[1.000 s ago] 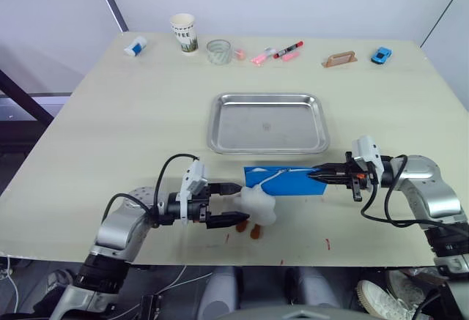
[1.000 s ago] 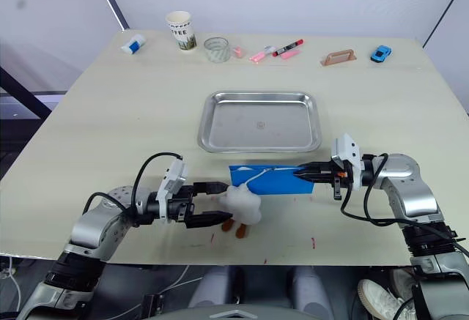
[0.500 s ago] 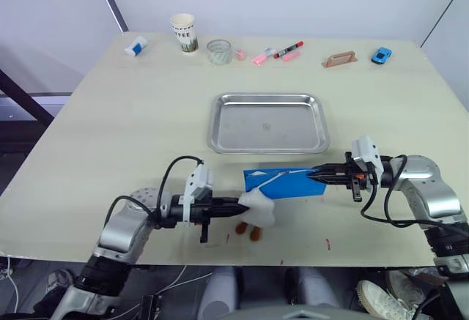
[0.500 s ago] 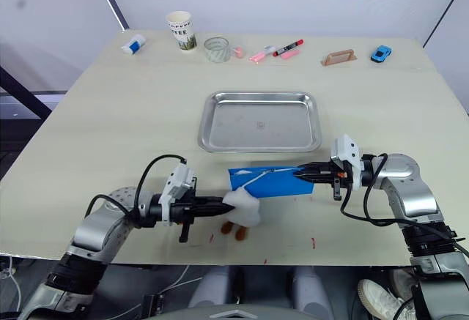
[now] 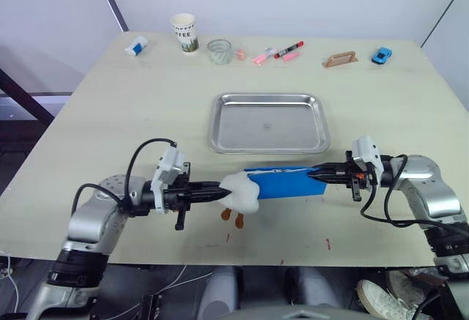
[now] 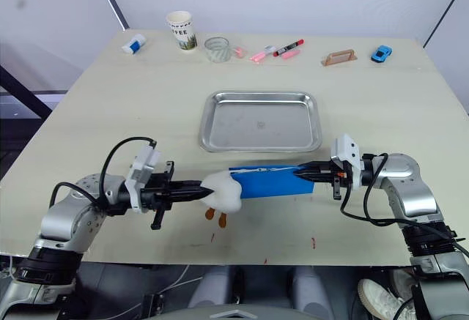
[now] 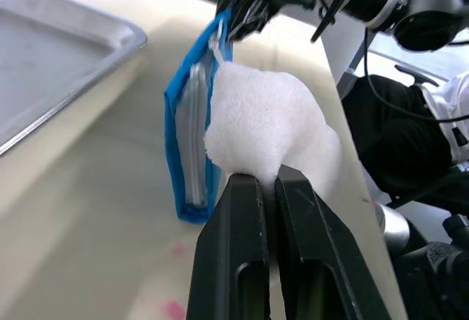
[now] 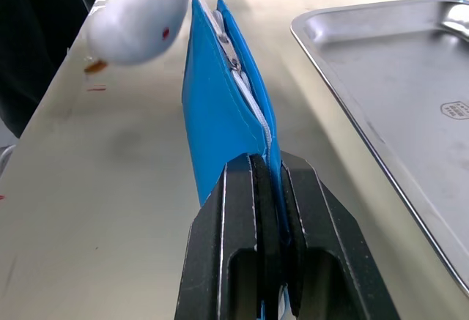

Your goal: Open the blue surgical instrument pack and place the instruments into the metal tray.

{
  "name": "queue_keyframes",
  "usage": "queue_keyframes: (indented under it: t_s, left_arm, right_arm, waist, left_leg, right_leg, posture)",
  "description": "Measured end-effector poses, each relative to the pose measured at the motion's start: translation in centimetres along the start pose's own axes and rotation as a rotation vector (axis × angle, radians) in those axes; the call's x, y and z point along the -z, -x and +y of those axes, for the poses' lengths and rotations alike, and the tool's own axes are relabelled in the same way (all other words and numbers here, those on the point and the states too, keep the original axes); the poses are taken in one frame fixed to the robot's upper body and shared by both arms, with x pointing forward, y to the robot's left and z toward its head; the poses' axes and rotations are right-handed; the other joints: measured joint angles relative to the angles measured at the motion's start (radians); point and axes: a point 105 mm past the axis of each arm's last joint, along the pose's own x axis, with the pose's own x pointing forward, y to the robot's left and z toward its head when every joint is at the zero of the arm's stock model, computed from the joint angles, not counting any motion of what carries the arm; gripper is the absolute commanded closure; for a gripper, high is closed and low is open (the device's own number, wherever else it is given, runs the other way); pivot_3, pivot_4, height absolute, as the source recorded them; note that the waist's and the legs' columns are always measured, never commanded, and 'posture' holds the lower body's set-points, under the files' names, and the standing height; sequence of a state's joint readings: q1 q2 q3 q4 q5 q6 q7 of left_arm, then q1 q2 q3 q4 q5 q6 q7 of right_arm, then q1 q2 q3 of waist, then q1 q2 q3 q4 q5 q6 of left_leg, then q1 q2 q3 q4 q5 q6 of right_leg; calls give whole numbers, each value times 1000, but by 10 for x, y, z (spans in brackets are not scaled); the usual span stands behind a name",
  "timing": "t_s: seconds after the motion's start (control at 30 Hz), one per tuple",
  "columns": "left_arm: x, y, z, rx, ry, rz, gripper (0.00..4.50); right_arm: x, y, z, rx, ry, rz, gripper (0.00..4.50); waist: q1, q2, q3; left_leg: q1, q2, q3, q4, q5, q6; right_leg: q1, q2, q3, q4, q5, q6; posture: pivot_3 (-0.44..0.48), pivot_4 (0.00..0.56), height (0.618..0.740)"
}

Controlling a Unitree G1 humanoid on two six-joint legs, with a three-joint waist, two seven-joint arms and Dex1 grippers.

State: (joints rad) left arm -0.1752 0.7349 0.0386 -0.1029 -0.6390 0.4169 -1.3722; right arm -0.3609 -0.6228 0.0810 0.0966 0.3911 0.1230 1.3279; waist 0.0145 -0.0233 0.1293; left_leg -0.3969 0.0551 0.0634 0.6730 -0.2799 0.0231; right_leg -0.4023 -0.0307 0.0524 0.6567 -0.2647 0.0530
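The metal tray [image 5: 268, 122] lies bare beyond both end effectors. Between them, the blue surgical instrument pack [image 5: 282, 182] is being unzipped: the right end effector [image 5: 320, 176] pinches its end, while the left end effector [image 5: 220, 192] clamps the white plush zipper charm [image 5: 239, 193]. Next comes pulling leftward until it gapes. The instruments stay hidden inside.

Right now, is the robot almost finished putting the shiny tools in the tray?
Not yet. The metal tray is empty. The right tool pinches one end of the blue pack, while the left tool pulls its fluffy white zipper charm. Opening is underway; moving the instruments remains.
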Motion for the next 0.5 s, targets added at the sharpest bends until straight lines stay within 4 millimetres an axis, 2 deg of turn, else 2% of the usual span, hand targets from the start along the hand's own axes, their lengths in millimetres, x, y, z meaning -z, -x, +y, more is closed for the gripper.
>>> queue_keyframes:
  t_s: [0.07,0.2,0.5]
  left_arm:
    - [-12,3,5,-11,-23,-23,4417]
    - [-19,8,12,-31,-29,-47,4417]
    - [-9,24,20,-71,9,-19,4417]
  right_arm:
    - [-1,0,-1,5,6,-1,4500]
    - [-1,2,-3,17,3,-2,4500]
    - [-2,11,-6,68,-15,-27,4500]
  waist:
    - [0,0,0]
    - [-2,0,0]
    - [-1,0,0]
  left_leg:
    - [0,0,0,0,0,0]
    - [0,0,0,0,0,0]
    - [0,0,0,0,0,0]
  right_leg:
    - [0,0,0,0,0,0]
    - [0,0,0,0,0,0]
    - [0,0,0,0,0,0]
  posture:
    - [0,150,740]
    - [0,150,740]
    - [0,150,740]
